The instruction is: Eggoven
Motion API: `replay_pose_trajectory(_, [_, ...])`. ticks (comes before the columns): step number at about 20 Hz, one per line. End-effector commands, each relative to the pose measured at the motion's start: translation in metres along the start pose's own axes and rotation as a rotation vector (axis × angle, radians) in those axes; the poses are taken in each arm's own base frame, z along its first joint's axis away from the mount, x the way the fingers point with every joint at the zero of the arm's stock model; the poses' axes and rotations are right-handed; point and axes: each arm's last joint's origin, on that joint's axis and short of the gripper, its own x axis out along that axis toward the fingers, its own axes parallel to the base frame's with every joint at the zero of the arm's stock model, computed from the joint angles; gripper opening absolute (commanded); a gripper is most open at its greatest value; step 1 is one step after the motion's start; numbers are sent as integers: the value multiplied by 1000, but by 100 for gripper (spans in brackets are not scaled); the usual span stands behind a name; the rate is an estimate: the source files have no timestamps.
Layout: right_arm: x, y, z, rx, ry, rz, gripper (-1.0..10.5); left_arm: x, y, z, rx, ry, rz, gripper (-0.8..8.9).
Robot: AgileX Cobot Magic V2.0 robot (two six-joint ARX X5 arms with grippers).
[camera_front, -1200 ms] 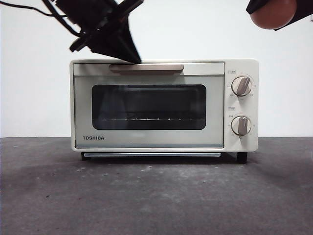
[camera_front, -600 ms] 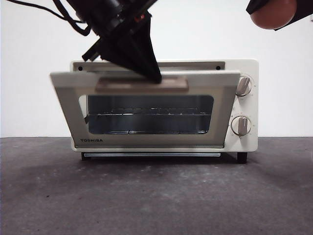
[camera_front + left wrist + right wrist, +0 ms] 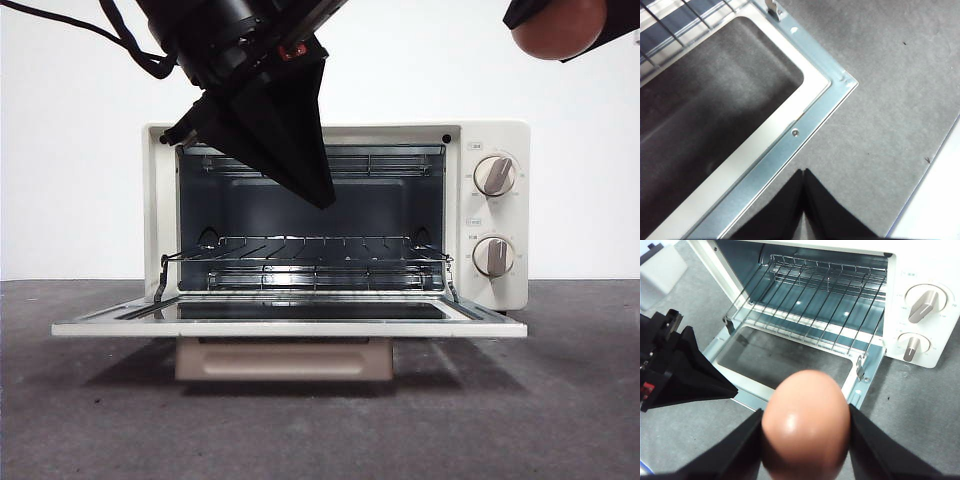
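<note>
Standing on the dark tabletop [image 3: 560, 420], the cream TOSHIBA toaster oven [image 3: 495, 215] now has its door [image 3: 290, 322] fully dropped — lying flat and level out front, tan handle [image 3: 285, 360] hanging beneath it. Cavity exposed; wire rack [image 3: 300, 255] visible inside, bare. Two knobs [image 3: 494, 175] on the panel at the side look untouched.

Progress, as I judge it: door-opening step is done. What remains is the delivery — egg onto the rack, and presumably the door shut after.

Left end effector [image 3: 318, 195] hangs in front of the upper cavity, clear of the door and handle. Wrist view shows its jaws pressed together to a point [image 3: 804, 172], holding nothing, over the door's corner frame and the tabletop.

Right end effector [image 3: 805, 440] waits high at a top corner of the front view, well apart from the oven mouth. Jaws clamped on either side of the reddish-brown egg [image 3: 805, 427], which is carried in the air, not yet near the rack; its wrist view looks down past the egg at the open cavity.

Change over the last second: door was closed with the left end effector at the handle's edge, then half-tilted with the tip on the handle, now flat down and released. Egg and right arm — no visible shift in the front view across all three moments.
</note>
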Motion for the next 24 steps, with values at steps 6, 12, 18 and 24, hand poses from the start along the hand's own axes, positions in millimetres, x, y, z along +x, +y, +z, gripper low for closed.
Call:
replay_pose_trajectory(6, [30,5,14,-3,-15,17,3,-69,18,3,-44,-201,65,7])
replay_pose_trajectory(12, [96,4,22,11,-20,22,3,-142,28,-30,-110,-349,163,6])
replay_pose_trajectory(18, [158,-4,18,25,-37,10,3,-167,28,-87,-183,-388,239,6])
replay_pose_trajectory(24, [190,-24,13,50,-54,-29,3,-183,16,-120,-197,-407,258,6])
